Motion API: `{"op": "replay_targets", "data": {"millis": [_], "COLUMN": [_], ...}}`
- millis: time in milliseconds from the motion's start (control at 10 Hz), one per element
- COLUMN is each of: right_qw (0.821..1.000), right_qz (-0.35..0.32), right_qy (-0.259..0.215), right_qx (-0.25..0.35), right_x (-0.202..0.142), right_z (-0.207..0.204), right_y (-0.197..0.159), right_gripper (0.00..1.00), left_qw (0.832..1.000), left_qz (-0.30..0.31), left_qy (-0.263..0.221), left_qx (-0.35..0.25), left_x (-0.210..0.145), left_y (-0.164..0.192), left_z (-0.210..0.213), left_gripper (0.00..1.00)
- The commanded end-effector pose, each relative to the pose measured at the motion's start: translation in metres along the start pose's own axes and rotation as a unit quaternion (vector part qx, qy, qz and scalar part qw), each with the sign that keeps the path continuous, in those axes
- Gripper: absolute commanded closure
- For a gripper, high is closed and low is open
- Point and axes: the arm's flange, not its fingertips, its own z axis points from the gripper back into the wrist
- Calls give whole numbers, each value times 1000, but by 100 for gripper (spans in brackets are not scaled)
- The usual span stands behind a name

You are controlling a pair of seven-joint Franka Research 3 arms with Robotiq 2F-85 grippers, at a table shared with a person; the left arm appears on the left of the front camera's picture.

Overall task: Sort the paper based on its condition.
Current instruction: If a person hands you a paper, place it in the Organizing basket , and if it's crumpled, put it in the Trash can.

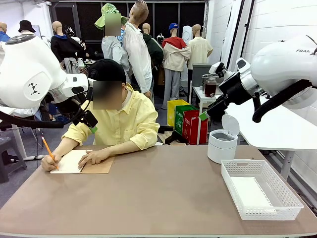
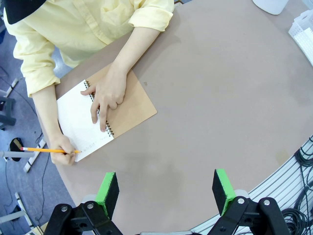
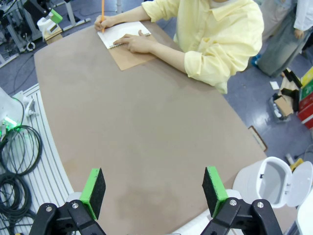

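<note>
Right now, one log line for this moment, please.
left gripper open | right gripper open | person's hand writing in notebook | paper in basket | bin lid open

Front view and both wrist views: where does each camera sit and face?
Front view: between the arms, facing across the brown table at the person in a yellow shirt; white left arm and right arm show.
Left wrist view: above the table, looking down on the brown-covered spiral notebook; open left end effector below.
Right wrist view: above the table, facing the person; open right end effector below.
Both wrist views share the notebook.
</note>
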Motion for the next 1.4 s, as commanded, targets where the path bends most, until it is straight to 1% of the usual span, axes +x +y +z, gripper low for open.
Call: {"op": "replay_targets", "data": {"millis": [0,1300], "right_qw": [1000,1000], "right_qz": [4,4], "right_qy": [4,4], "right_qx": [2,2], "right_x": [-1,-1], "right_z": [-1,-1], "right_y": [0,0], "right_gripper": [0,0], "left_qw": [1000,1000], "left_qz": [0,0], "left_qy": [-3,-3], "left_qx": [-1,-1], "left_x": [0,0], "left_y": [1,1], "left_z": [0,0], "left_gripper": [0,0]}}
